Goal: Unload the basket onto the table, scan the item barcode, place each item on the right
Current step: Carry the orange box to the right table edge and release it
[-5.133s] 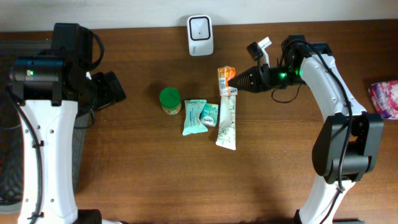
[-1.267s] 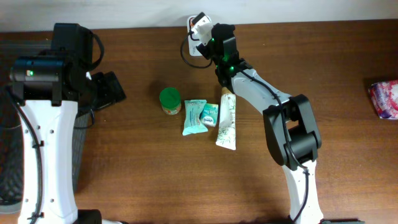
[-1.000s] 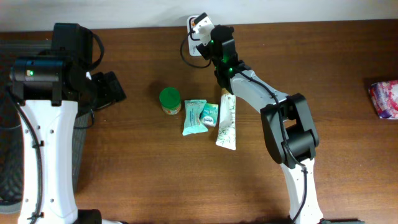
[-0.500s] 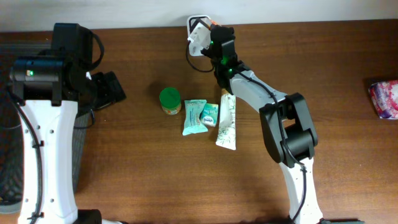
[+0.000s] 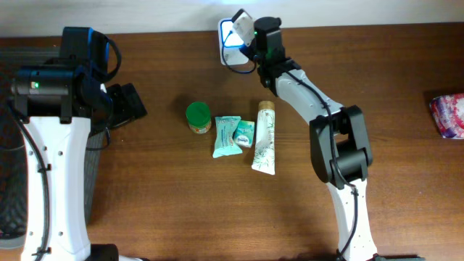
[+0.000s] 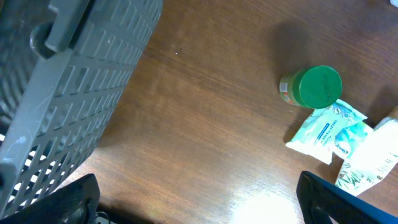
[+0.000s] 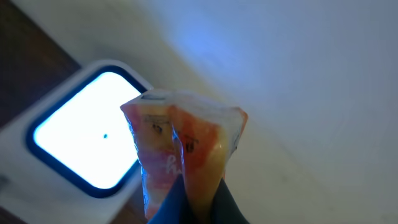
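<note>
Orange packet in right jaws, clear only on wrist view, scanner glowing

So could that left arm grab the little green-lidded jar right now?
Probably yes. The left gripper is open and empty, and only bare table lies between it and the green-lidded jar; the teal packets sit on the jar's far side.

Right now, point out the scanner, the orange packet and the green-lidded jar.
scanner (image 7: 81,134): right wrist view, its lit window.
orange packet (image 7: 189,140): right wrist view, its upper face.
green-lidded jar (image 6: 320,87): left wrist view, its lid.
</note>
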Controlling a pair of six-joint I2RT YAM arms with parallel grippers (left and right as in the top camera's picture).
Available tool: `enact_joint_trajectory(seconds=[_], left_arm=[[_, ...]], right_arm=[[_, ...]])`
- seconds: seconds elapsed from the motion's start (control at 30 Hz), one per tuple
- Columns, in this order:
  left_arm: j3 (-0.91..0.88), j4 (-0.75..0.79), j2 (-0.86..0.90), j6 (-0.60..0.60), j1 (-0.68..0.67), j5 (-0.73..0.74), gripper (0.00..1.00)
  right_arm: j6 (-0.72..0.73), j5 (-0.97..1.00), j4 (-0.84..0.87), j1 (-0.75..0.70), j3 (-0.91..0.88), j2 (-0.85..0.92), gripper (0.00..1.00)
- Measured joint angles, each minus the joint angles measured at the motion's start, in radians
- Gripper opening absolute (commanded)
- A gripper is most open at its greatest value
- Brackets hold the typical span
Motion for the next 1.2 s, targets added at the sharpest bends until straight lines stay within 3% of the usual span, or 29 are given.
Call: enact_joint_trajectory(seconds=[0.67, 0.87, 0.97, 1.2], left_arm=[[0.000, 0.000, 0.000, 0.000, 0.000, 0.000, 0.99], [0.000, 0.000, 0.000, 0.000, 0.000, 0.000, 0.99], [0.000, 0.000, 0.000, 0.000, 0.000, 0.000, 0.99], [0.000, 0.001, 0.000, 0.000, 0.000, 0.000, 0.99]], right_arm=[[-0.058, -0.033, 0.093, 0.054, 0.000, 0.015, 0.04], [0.025, 0.069, 0.075, 0.049, 0.047, 0.020, 0.04], [0.157, 0.094, -0.042, 0.034, 0.129, 0.020, 0.04], [0.607, 0.109, -0.641, -0.175, 0.351, 0.013, 0.04]])
